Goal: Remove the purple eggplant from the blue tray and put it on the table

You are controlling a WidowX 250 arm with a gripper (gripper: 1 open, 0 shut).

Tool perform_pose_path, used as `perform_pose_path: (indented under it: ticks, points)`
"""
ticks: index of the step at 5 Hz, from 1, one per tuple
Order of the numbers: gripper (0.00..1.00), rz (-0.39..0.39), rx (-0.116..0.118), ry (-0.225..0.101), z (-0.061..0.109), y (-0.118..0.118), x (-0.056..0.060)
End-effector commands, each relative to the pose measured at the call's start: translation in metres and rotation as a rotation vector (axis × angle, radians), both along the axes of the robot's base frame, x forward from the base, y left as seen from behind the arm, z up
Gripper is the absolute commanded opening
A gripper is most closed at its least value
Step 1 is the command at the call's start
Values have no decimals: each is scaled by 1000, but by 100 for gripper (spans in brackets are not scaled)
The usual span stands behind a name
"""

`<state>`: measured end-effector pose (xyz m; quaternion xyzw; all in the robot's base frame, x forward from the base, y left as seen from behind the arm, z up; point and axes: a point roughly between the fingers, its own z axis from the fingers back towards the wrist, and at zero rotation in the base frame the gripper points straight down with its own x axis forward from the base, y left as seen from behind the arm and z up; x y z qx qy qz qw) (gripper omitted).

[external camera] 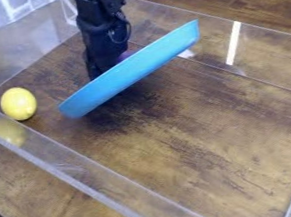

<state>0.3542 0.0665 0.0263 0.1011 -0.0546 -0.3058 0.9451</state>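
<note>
Dark brown wood-grain table (209, 163), clear plastic edging (98, 182) on it. Landmark: blue tray (132, 70), tilted. Yellow lemon (19, 103) sits on tabletop, left of tray in view. Bare wood right of and below tray.

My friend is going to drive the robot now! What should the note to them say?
Tool: shut, at the raised blue tray. Its tips are hidden, so I can't tell how firmly it holds the tray.
Tray: tilted steeply, one side up.
Eggplant: a bit of purple peeks out behind the tray, probably it. Whether it touches the table is hidden.
Lemon: on the table, left side of the picture. Not part of the job.
Done: tray tipped up.
Left: check the eggplant is out, then probably set the tray down gently.
</note>
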Motion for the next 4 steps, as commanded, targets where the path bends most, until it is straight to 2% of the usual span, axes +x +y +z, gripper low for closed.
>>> perform_pose_path:
  ticks: [1, 4]
  points:
    - [0, -57, -12, -18, 3, -19, 3]
    - [0, -151, -32, -35, -3, -42, 3]
